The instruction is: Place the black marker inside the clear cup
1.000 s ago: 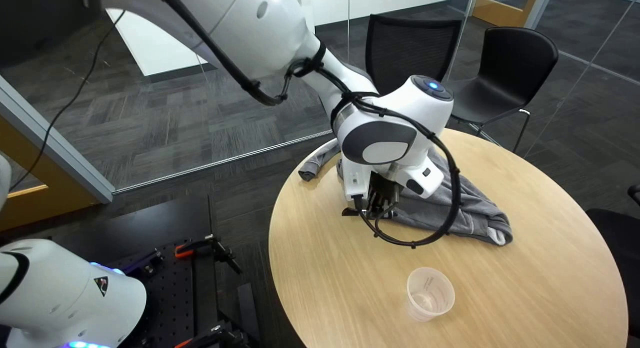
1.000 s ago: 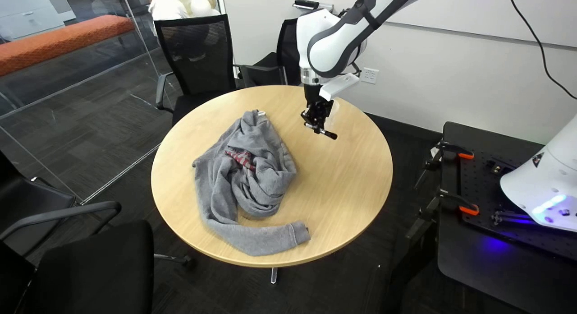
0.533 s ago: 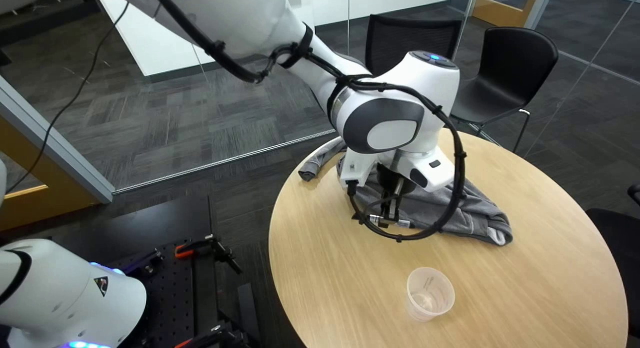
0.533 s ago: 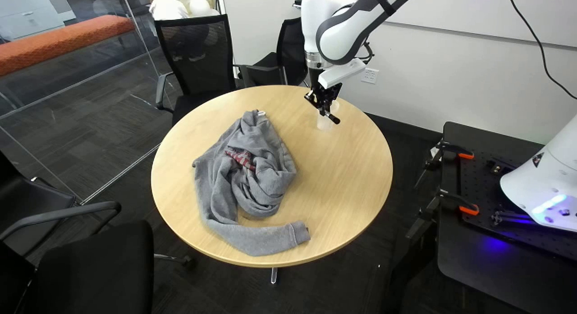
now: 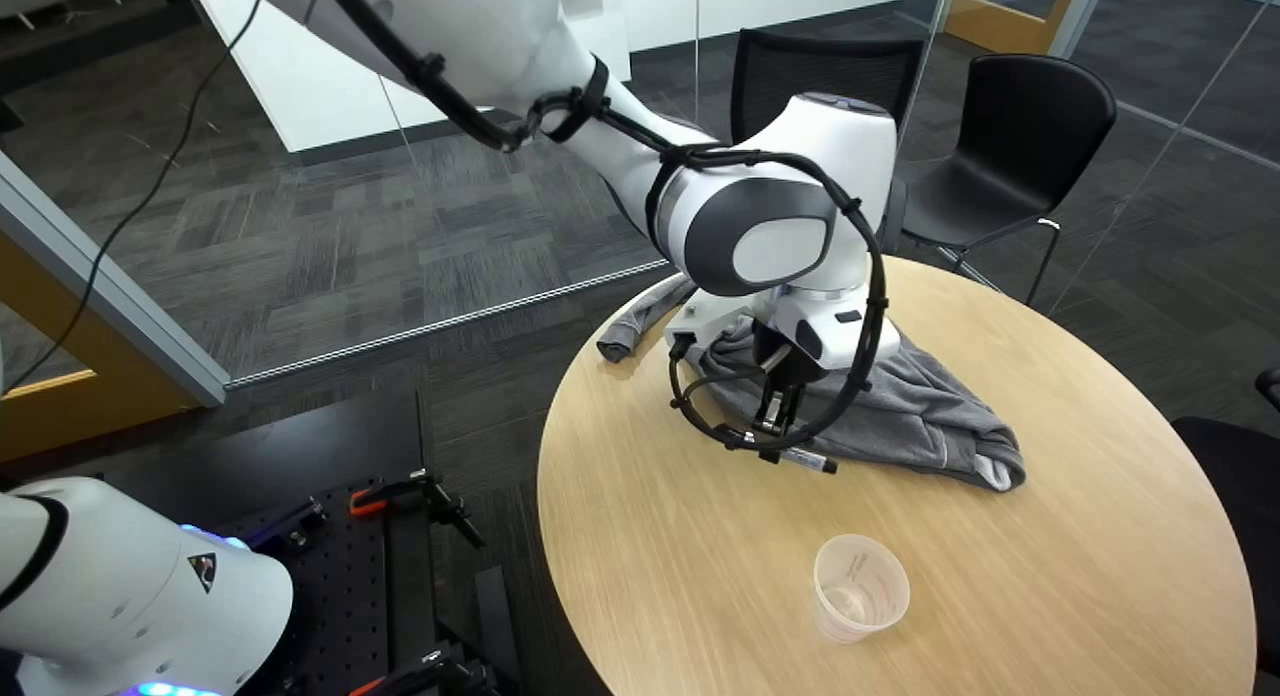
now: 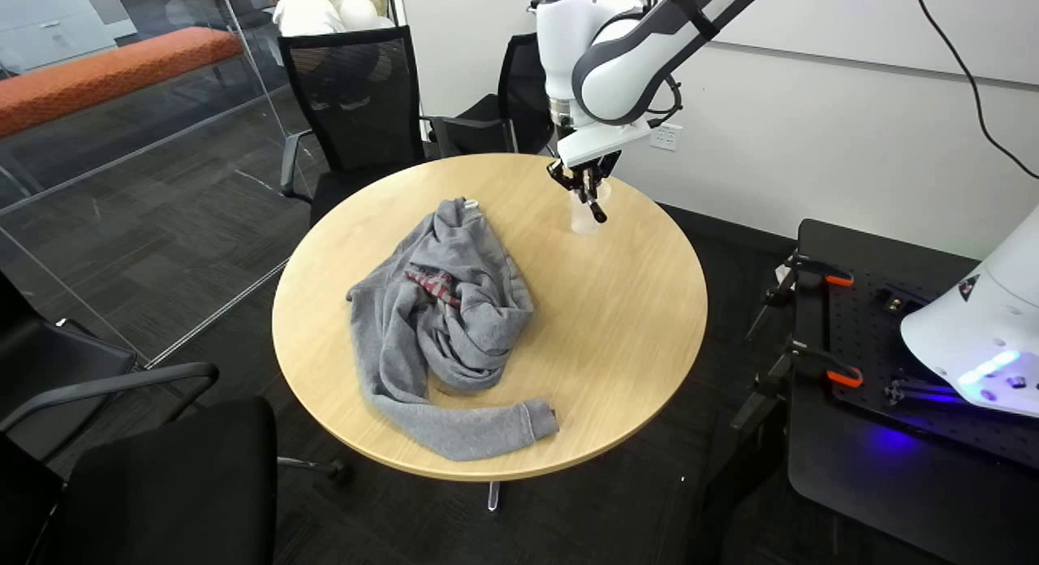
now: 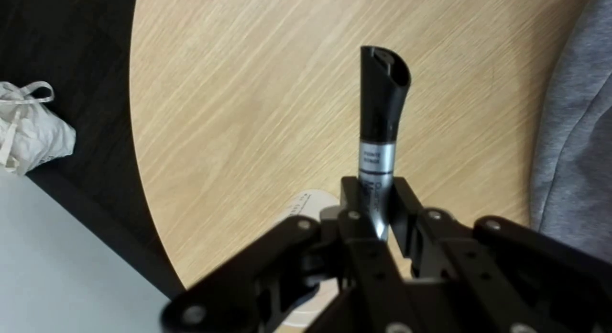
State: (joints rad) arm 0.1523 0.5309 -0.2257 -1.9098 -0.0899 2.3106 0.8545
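My gripper (image 7: 375,199) is shut on the black marker (image 7: 384,98), which has a silver-grey labelled barrel and a black end. The black end points away from the jaws in the wrist view. In both exterior views the gripper (image 5: 775,444) (image 6: 586,187) holds the marker (image 5: 808,460) (image 6: 598,213) slanted above the table. The clear cup (image 5: 860,588) stands upright on the table, apart from the gripper, and looks empty. In an exterior view the cup (image 6: 581,217) is partly behind the gripper and marker. In the wrist view the cup (image 7: 313,202) is partly hidden by the left finger.
A grey sweatshirt (image 5: 920,416) (image 6: 454,329) lies crumpled on the round wooden table (image 5: 1060,566), beside the gripper. Black chairs (image 5: 1030,146) (image 6: 349,110) stand around the table. A black cable loop (image 5: 870,346) hangs from the wrist.
The gripper has risen and its wrist has turned. The marker has swung round with it, so its dark end now shows on the gripper's cup side. The cup and sweatshirt have not moved.
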